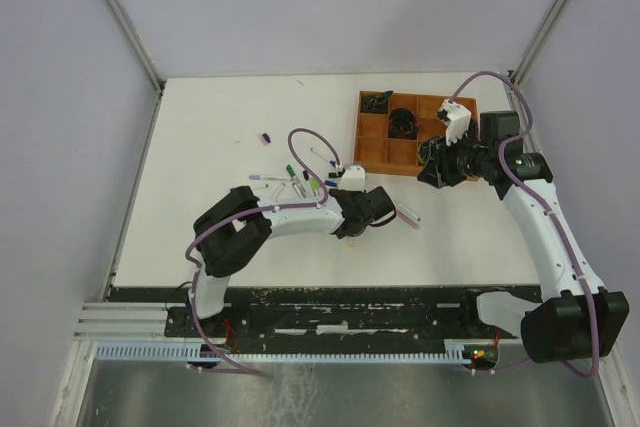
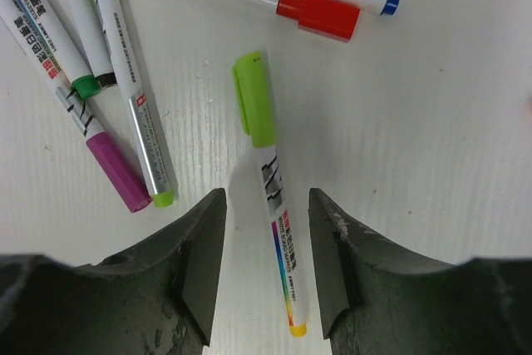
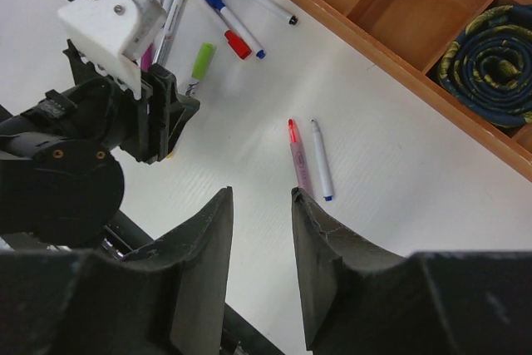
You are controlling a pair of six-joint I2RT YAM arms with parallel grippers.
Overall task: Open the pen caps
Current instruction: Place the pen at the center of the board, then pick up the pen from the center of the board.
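Pens, assorted, scattered on a white table [image 1: 200, 147], most of them in a loose cluster [image 1: 300, 183] left of centre. Principal item: lime-capped pen [image 2: 270, 197], lying flat, its lime cap [image 2: 253, 97] seated on the far end of the barrel, a yellow tip at the near end. Left arm's fingers [image 2: 199, 263]: low over the table, spread, one on each side of this pen's barrel, bare table showing on either side; not pinching it. Neighbours in the left wrist view: red-capped pen [image 2: 320, 16] and blue-tipped pen [image 2: 391, 3] side by side beyond the lime cap. To the left, an overlapping fan of magenta-capped pen [image 2: 116, 168], silver-labelled pen [image 2: 145, 122] with a lime end, and green-tipped pen [image 2: 83, 85]. Two further pens right of the left arm, apart from the cluster and nearly parallel: pinkish pen [image 3: 298, 155] with a red tip, white pen [image 3: 322, 160] with a blue tip. Small purple piece [image 1: 266, 137], alone on the far left side of the cluster; too small to tell cap from pen. Brown compartment tray [image 3: 399, 62] at the far right of the table, one compartment holding a coiled dark blue and yellow item [image 3: 490, 56]. Right arm's fingers [image 3: 199, 272]: raised above the table by the tray's near edge, spread, gripping nothing.
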